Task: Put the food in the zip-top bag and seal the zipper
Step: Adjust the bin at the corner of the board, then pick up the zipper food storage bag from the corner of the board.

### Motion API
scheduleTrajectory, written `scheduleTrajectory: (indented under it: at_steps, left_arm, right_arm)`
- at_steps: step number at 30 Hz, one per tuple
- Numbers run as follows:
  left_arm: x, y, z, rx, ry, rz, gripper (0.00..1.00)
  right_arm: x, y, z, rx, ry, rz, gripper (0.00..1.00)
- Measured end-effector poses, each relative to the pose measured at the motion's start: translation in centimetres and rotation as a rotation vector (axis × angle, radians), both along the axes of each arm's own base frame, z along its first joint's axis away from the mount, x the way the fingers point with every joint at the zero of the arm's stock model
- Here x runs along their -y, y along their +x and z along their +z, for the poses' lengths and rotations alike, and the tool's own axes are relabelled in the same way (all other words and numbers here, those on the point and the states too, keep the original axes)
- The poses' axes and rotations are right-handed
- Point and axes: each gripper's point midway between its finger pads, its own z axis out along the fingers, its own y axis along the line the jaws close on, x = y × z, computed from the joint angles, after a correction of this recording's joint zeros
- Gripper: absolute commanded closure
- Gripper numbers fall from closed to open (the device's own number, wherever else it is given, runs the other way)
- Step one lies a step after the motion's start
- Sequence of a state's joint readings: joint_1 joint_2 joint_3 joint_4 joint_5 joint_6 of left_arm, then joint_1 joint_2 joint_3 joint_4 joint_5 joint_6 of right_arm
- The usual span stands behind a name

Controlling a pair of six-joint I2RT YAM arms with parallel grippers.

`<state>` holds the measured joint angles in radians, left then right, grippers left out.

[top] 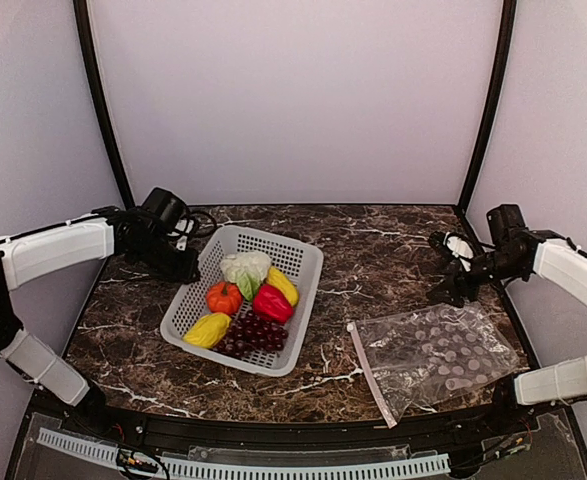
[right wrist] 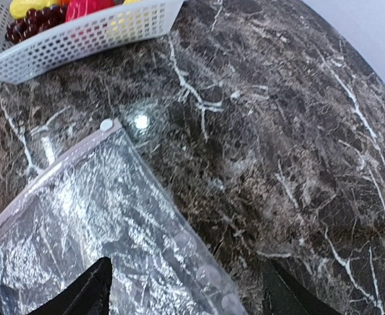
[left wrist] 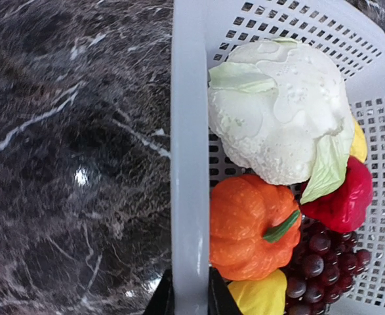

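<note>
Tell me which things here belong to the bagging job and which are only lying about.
Job: cauliflower, pumpkin, red pepper, near yellow piece, far yellow piece, grape bunch, zip-top bag, zipper, basket holding the food.
Not the job: marble table.

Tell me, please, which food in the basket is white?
The cauliflower, white with pale green leaves, at the basket's far end; the others are orange, red, yellow or dark red.
</note>
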<state>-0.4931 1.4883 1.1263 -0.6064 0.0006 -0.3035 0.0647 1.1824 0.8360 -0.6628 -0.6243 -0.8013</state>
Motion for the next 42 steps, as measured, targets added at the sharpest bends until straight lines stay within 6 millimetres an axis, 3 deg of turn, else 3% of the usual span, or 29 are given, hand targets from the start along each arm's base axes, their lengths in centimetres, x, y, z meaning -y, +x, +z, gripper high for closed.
scheduleTrajectory:
  at_steps: [6,12,14,15,17,21,26,33,36,40,42]
  left_arm:
    - [-0.8,-3.8,0.5,0.046,-0.135,0.173,0.98]
    - [-0.9,-4.9,-1.8,0.025,-0.216,0.296,0.96]
    - [-0.7,-4.7,-2.3,0.011,-0.227,0.317,0.87]
    - [-0.5,-4.5,-2.5,0.010,-0.235,0.324,0.70]
    - [0.0,-3.9,-2.6,0.015,-0.249,0.334,0.48]
    - [0.1,-2.9,-2.6,0.024,-0.239,0.360,0.41]
    - [-0.2,-1.8,-0.8,0.088,-0.223,0.372,0.40]
    - [-1.2,-0.9,2.5,0.183,-0.185,0.370,0.41]
    - [-1.4,-0.5,4.1,0.225,-0.178,0.363,0.42]
    - [-1.5,-0.3,5.1,0.261,-0.167,0.335,0.42]
    - [-1.3,-0.3,5.4,0.273,-0.158,0.294,0.43]
  right_arm:
    - [0.0,-4.4,-1.1,-0.044,-0.092,0.123,0.31]
    - [-3.7,-11.2,-2.1,-0.054,-0.148,0.416,0.29]
    - [-4.5,-12.9,-2.8,-0.084,-0.165,0.490,0.26]
    - [-4.6,-13.6,-3.2,-0.106,-0.180,0.518,0.24]
    - [-5.5,-15.4,-3.6,-0.123,-0.204,0.606,0.23]
    - [-6.4,-18.5,-4.1,-0.166,-0.239,0.731,0.23]
    - [-6.2,-19.9,-5.1,-0.191,-0.297,0.778,0.24]
    - [-5.3,-21.1,-8.6,-0.228,-0.439,0.813,0.25]
    - [-5.5,-20.2,-9.2,-0.199,-0.478,0.784,0.41]
    - [-6.1,-18.2,-9.8,-0.126,-0.509,0.719,0.85]
    - [-6.3,-17.2,-10.1,-0.104,-0.530,0.686,0.98]
